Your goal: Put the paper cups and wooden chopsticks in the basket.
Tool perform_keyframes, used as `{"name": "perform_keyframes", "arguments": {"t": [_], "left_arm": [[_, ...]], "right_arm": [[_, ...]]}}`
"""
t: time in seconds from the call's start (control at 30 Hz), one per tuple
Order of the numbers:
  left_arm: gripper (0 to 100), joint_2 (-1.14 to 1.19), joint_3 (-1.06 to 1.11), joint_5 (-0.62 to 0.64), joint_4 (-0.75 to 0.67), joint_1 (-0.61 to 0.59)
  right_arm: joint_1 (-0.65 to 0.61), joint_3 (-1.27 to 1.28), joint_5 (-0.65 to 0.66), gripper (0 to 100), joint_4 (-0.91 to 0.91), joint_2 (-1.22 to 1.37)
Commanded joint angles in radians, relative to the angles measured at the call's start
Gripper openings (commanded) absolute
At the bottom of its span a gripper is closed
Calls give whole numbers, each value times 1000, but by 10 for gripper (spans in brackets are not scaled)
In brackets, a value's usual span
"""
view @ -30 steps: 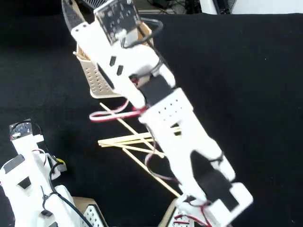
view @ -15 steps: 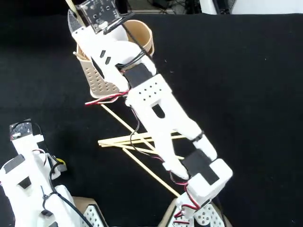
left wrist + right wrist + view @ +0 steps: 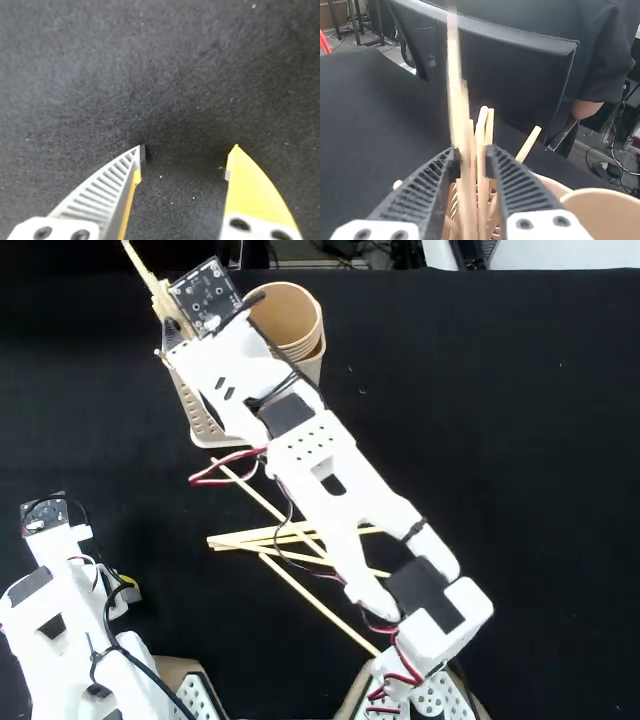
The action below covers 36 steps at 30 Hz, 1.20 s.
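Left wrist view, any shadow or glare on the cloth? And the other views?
Left wrist view: a soft dark shadow on the black table cloth just ahead of the open left tool, no glare. High view: even light, no glare on the cloth. Right wrist view: brighter room behind the right tool, opening around a pale wooden chopstick.

Brown cups [image 3: 290, 320] stacked (nested) at basket [image 3: 208, 420]; loose chopsticks [image 3: 250, 537] crossed nearby.
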Motion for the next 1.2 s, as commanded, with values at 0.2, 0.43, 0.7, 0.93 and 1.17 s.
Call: {"name": "perform_keyframes", "arguments": {"t": [0.2, 0.43, 0.7, 0.93, 1.17], "left_arm": [[281, -2, 5, 6, -18, 19], [281, -2, 5, 6, -18, 19], [281, -2, 5, 6, -18, 19], [281, -2, 5, 6, -18, 19], [281, -2, 5, 6, -18, 19]], "right_arm": [[14, 15, -3, 95, 172, -326], [14, 39, -2, 93, 724, -607], [8, 308, 15, 144, 1022, -676], [-38, 800, 354, 194, 934, -679], [-103, 1107, 405, 196, 712, -676]]}}
